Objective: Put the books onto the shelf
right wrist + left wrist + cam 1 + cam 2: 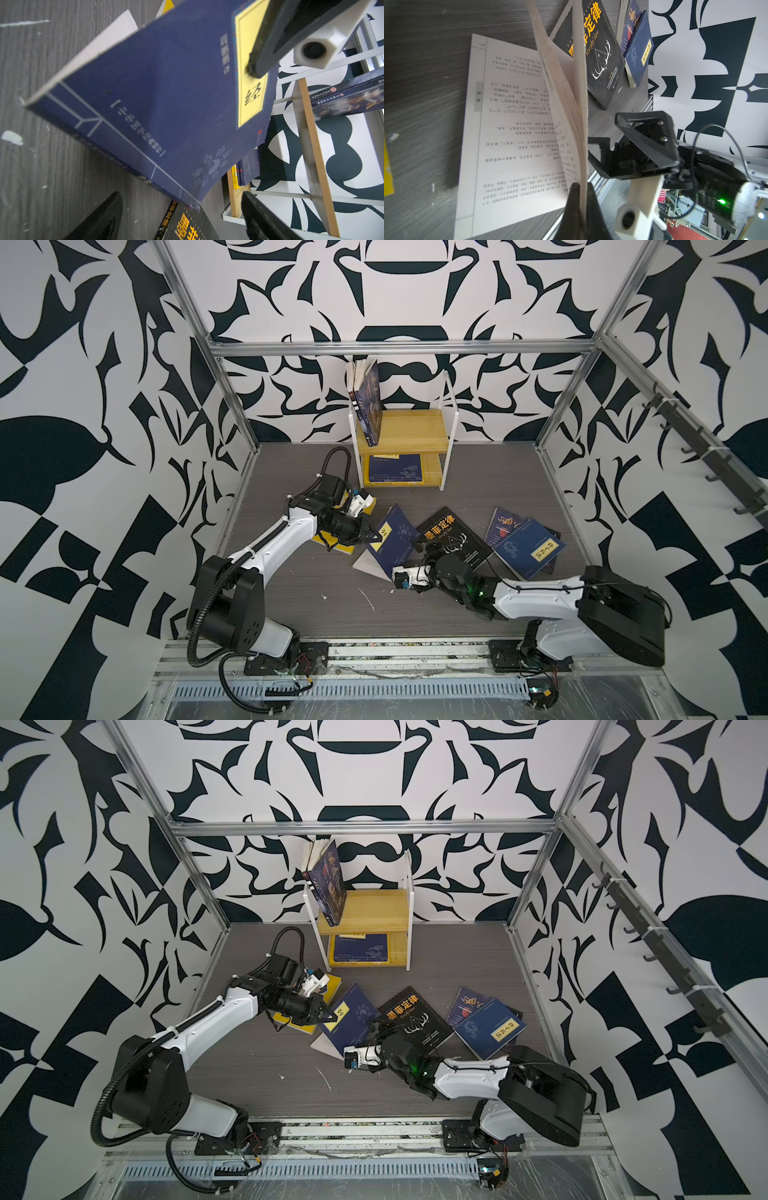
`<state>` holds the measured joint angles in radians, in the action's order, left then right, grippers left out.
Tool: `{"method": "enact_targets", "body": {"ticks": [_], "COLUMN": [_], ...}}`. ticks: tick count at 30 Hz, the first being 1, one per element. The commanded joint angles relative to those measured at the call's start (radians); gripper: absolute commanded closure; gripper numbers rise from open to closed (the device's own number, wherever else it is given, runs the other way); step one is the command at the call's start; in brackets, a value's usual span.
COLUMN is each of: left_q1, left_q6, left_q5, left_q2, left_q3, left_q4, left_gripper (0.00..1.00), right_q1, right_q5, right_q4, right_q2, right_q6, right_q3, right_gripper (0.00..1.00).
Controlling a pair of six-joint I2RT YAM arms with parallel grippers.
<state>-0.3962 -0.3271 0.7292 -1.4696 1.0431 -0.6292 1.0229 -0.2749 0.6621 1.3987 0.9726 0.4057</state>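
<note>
Book: navy paperback with yellow label (390, 541) sat mid-table, 6 o'clock of the shelf (411, 431), one edge raised, pages fanning.
Handling: light and floppy; probably best pinched across the whole block near the spine.
Left gripper (580, 187): clamped on its cover edge.
Right gripper (427, 546): jaws wide, empty, at the book's 3 o'clock.

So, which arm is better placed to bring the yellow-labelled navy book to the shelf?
Left, likely. The left hand is shut on the cover of the navy book; the right hand is open, holding nothing.
</note>
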Motion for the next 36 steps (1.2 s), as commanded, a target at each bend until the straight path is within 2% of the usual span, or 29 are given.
{"method": "enact_targets", "body": {"ticks": [1,3,4,5,6,7,9,11,14,15,18,21,29,33,36], "left_q1": [0.008,0.011,0.011,0.013,0.014,0.016,0.024,0.038,0.065,0.074,0.11,0.153,0.3,0.367,0.398], "left_q6": [-0.022,-0.03,-0.031,-0.032,-0.032,-0.032,-0.038,-0.043,-0.039,-0.038,-0.018,0.028,0.162,0.187,0.215], "left_q5": [0.051,0.057,0.058,0.059,0.059,0.059,0.055,0.048,0.009,-0.004,-0.048,-0.141,-0.343,-0.378,-0.388], "left_q2": [0.017,0.012,0.01,0.008,0.008,0.008,0.016,0.026,0.048,0.058,0.086,0.129,0.309,0.373,0.416], "left_q3": [0.016,0.015,0.016,0.018,0.014,0.01,-0.002,-0.011,-0.028,-0.037,-0.042,-0.039,-0.099,-0.136,-0.163], "left_q4": [-0.007,-0.001,-0.003,-0.004,-0.004,0.0,0.012,0.015,0.017,0.02,0.007,-0.013,0.023,0.043,0.06], "left_gripper": [1.0,1.0,1.0,1.0,1.0,1.0,1.0,1.0,0.87,0.79,0.45,0.27,0.1,0.05,0.04], "right_q1": [0.006,0.006,0.006,0.005,0.005,0.005,0.005,0.005,0.002,0.002,0.002,0.002,0.0,-0.009,-0.024], "right_q5": [-0.017,-0.03,-0.035,-0.035,-0.035,-0.042,-0.055,-0.062,-0.052,-0.05,-0.048,-0.046,-0.142,-0.219,-0.286], "right_q4": [0.183,0.266,0.3,0.33,0.347,0.36,0.409,0.428,0.391,0.376,0.318,0.194,-0.192,-0.425,-0.46], "right_q2": [0.064,0.117,0.136,0.151,0.16,0.168,0.188,0.181,0.15,0.14,0.099,0.034,-0.152,-0.142,-0.093], "right_q6": [0.013,0.019,0.02,0.026,0.032,0.035,0.053,0.064,0.071,0.075,0.074,0.07,0.034,0.05,0.075], "right_q3": [0.012,0.015,0.015,0.016,0.017,0.016,0.015,0.011,0.008,0.008,0.011,0.026,0.157,0.311,0.402], "right_gripper": [0.12,0.14,0.17,0.24,0.37,0.56,0.82,1.0,1.0,1.0,1.0,1.0,1.0,1.0,1.0]}}
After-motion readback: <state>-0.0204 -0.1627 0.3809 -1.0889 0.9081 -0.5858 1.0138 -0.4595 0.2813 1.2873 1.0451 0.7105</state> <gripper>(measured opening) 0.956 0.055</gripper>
